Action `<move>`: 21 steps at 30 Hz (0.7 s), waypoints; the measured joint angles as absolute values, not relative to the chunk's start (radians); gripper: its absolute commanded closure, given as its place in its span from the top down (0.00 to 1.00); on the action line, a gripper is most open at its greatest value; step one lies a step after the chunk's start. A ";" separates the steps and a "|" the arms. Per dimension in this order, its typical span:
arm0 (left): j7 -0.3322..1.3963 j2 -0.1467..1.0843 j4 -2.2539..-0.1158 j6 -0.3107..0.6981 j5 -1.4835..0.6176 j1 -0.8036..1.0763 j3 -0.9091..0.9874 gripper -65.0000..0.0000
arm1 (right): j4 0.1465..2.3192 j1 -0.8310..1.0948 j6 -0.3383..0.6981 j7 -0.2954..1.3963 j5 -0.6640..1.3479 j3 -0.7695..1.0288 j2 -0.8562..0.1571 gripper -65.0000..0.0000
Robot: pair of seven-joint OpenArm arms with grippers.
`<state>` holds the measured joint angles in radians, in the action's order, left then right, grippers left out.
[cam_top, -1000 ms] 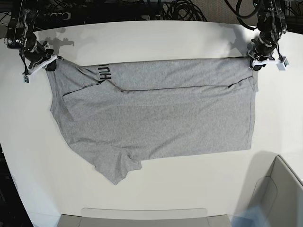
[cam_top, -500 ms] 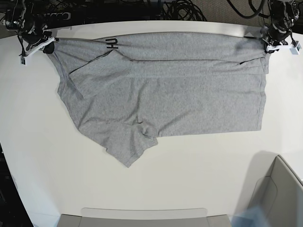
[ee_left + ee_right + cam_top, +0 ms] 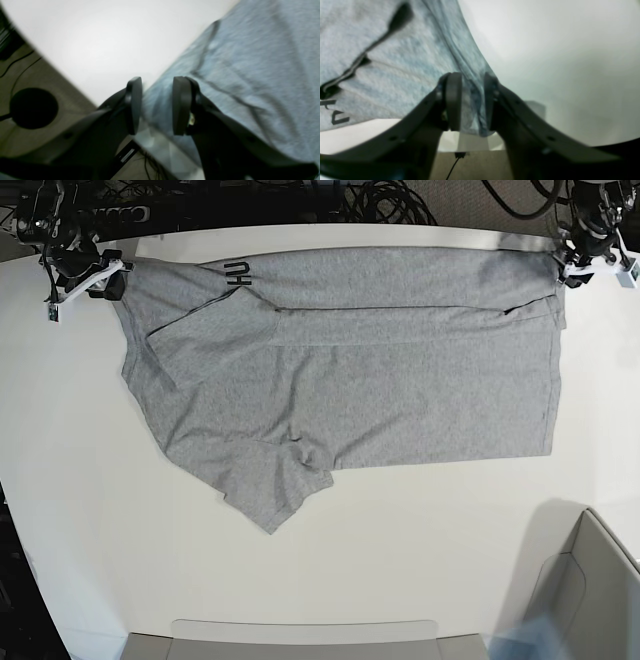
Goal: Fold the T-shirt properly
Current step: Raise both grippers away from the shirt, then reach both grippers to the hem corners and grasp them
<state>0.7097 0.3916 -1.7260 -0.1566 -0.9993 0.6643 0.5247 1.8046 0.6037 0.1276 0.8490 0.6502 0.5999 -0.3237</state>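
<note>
We see the left gripper [image 3: 155, 106] and right gripper [image 3: 470, 102] parted, T-shirt [image 3: 350, 380] cloth loose between each one's jaws on the worktop [image 3: 400, 570].

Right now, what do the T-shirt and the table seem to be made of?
The T-shirt: probably cotton jersey knit, matte; its heather-grey flecks and soft creases suggest so. The table: a smooth white hard top, perhaps laminate or painted board, with a slight sheen and soft shadows; the exact material cannot be told.

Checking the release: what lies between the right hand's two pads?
In the right wrist view, a fold of the T-shirt edge lies on the table, seen between the parted pads of the right hand.
</note>
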 measured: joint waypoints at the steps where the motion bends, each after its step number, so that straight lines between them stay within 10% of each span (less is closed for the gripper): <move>1: 0.708 0.393 -1.726 -0.156 -1.000 0.661 0.525 0.33 | 1.812 0.604 0.128 0.849 0.651 0.600 -0.324 0.34; 12: 0.704 0.397 -1.891 -0.157 -1.000 0.685 0.661 0.33 | 2.003 0.602 0.125 0.850 0.650 0.679 -0.326 0.34; 21: 0.791 0.386 -1.891 -0.152 -0.975 0.426 0.661 0.33 | 1.797 0.087 0.126 0.854 0.543 0.455 -0.366 0.34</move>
